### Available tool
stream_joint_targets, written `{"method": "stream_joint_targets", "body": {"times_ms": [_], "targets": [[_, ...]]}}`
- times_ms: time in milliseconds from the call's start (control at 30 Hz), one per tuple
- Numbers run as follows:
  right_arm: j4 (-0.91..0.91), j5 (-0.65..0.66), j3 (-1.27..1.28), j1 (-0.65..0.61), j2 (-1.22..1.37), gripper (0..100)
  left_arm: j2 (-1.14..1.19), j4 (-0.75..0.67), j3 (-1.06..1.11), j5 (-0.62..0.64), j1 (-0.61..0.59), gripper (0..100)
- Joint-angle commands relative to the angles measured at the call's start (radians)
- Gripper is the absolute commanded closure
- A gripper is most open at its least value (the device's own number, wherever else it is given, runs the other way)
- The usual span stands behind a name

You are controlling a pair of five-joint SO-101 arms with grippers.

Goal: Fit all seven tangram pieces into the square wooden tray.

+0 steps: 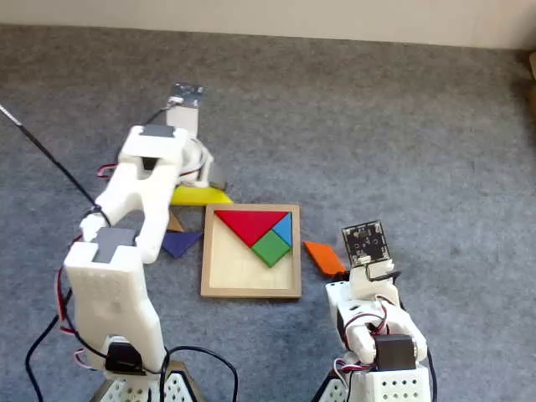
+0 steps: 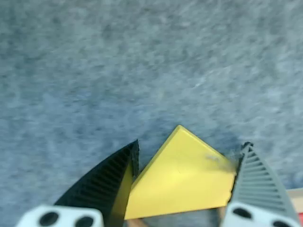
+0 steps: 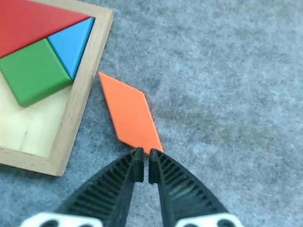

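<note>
Watching from the side, I see the left hand (image 2: 191, 144) clamped across the yellow triangle (image 2: 182, 177), a finger on each slanting edge, just beside the far rim of the wooden tray (image 1: 251, 292). The piece looks thin, stiff, light and smooth-faced, so I'd judge the grip could squeeze off toward the point, and would be safer nearer the wide base. The right hand (image 3: 143, 158) is closed at the tip of the orange parallelogram (image 3: 130, 111).

The grey carpet (image 1: 402, 126) carries the wooden tray (image 1: 250, 292), orange parallelogram (image 1: 323, 256), yellow triangle (image 1: 199, 196) and dark-blue triangle (image 1: 181, 242).
</note>
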Motion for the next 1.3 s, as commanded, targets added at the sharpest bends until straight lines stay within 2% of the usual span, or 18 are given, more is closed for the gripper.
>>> {"method": "stream_joint_targets", "body": {"times_ms": [0,267,367,467,633,833,1033,1133,1267], "targets": [[0.002,0.009,0.12,0.012,-0.016,96.4,-0.005,0.057,-0.039,-0.124,-0.087,68],[0.002,0.009,0.12,0.012,-0.016,96.4,-0.007,0.063,-0.039,-0.376,-0.229,69],[0.002,0.009,0.12,0.012,-0.016,96.4,-0.036,0.074,-0.035,-0.437,-0.268,69],[0.002,0.009,0.12,0.012,-0.016,96.4,-0.107,0.144,-0.031,-0.459,-0.274,69],[0.002,0.009,0.12,0.012,-0.016,96.4,-0.217,0.239,-0.03,-0.459,-0.274,68],[0.002,0.009,0.12,0.013,-0.016,96.4,-0.282,0.255,-0.031,-0.446,-0.295,68],[0.002,0.009,0.12,0.013,-0.016,96.4,-0.28,0.25,-0.028,-0.192,-0.259,68],[0.002,0.009,0.12,0.013,-0.016,96.4,-0.223,0.249,-0.027,-0.146,-0.231,68],[0.002,0.009,0.12,0.013,-0.016,96.4,-0.113,0.212,-0.028,-0.146,-0.219,68]]}}
